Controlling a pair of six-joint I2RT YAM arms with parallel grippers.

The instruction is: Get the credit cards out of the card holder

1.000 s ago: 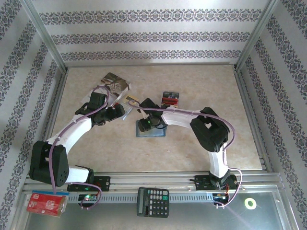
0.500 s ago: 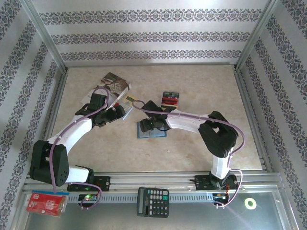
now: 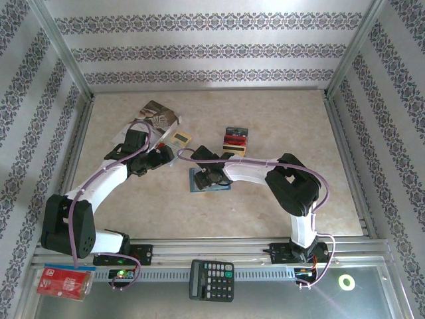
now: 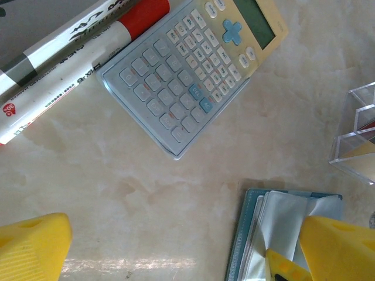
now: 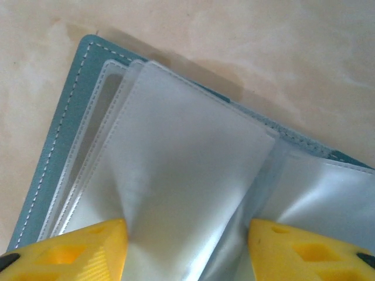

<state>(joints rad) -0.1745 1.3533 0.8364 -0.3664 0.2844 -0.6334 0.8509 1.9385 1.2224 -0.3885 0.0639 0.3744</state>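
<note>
Under the right tool (image 5: 184, 237), the card holder (image 5: 61, 140) lies open on the tabletop (image 5: 234, 35); its clear sleeves fan up between the yellow fingers (image 5: 76, 246), which stand apart astride a puckered sleeve. The left tool (image 4: 184, 252) hangs just beside the holder, spread wide, one fingertip over its corner; ahead of this tool lies a pale calculator (image 4: 187, 76); beyond the right tool, red and black credit cards (image 3: 235, 139) sit in a clear stand (image 4: 351, 146).
</note>
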